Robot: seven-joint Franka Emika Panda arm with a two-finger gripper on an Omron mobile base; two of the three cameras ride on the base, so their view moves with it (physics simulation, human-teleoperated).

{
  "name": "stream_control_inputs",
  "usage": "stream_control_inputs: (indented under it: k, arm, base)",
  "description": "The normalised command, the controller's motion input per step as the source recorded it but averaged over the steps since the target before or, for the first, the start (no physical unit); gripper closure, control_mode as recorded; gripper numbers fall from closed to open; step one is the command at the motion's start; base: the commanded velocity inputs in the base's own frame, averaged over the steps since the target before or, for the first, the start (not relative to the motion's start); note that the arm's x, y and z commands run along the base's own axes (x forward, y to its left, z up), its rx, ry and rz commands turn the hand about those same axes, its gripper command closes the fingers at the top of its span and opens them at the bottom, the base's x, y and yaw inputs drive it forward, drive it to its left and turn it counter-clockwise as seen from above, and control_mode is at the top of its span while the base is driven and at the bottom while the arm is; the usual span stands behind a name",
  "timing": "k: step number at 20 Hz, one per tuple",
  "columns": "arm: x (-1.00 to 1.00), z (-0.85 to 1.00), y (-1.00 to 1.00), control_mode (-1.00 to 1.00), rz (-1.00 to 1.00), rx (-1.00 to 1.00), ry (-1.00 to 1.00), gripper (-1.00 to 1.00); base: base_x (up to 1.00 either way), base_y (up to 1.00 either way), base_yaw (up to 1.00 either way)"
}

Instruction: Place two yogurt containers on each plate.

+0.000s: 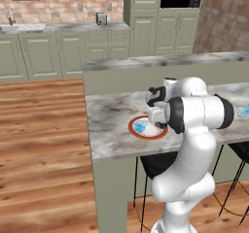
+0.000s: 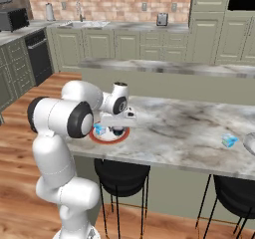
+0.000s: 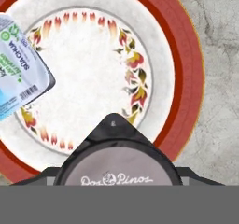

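**Two cups at the red-rimmed plate, one left far off**

We see a marble desk (image 2: 179, 128) in a green-cabinet kitchen, black stools (image 2: 122, 176) beneath its near edge. The red-rimmed plate (image 3: 186, 55) carries one yogurt container (image 3: 18, 69) at its edge. A second container (image 3: 116, 171) sits between the jaws of the gripper (image 2: 117, 130), clamped, above the plate. A third container (image 2: 229, 140) lies well apart, near the grey-rimmed plate (image 2: 250, 144).

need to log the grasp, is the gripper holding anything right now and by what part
It looks so: a yogurt container with a grey lid sits right at the gripper, over the red-rimmed plate. The fingertips are hidden, so the place of the hold cannot be told.
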Motion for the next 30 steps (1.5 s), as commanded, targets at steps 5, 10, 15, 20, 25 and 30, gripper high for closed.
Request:
stream_control_inputs:
  k: [5, 10, 15, 20, 25, 30]
  arm:
    - [0.11, -0.04, 0.06, -1.0, -0.07, 0.0, 0.0, 1.0]
    - [0.07, -0.06, 0.05, -1.0, -0.07, 0.0, 0.0, 1.0]
    - [0.07, -0.09, 0.06, -1.0, -0.06, 0.0, 0.0, 1.0]
    - [0.1, -0.11, 0.07, -1.0, -0.05, 0.0, 0.0, 1.0]
    - [0.08, -0.09, 0.1, -1.0, -0.06, 0.0, -0.01, -1.0]
    - [0.0, 0.0, 0.02, -1.0, -0.09, 0.0, -0.08, -1.0]
  base:
    - [0.0, 0.0, 0.0]
    - [0.0, 0.0, 0.0]
    - [0.0, 0.0, 0.0]
    - [0.0, 0.0, 0.0]
    - [0.0, 0.0, 0.0]
    - [0.0, 0.0, 0.0]
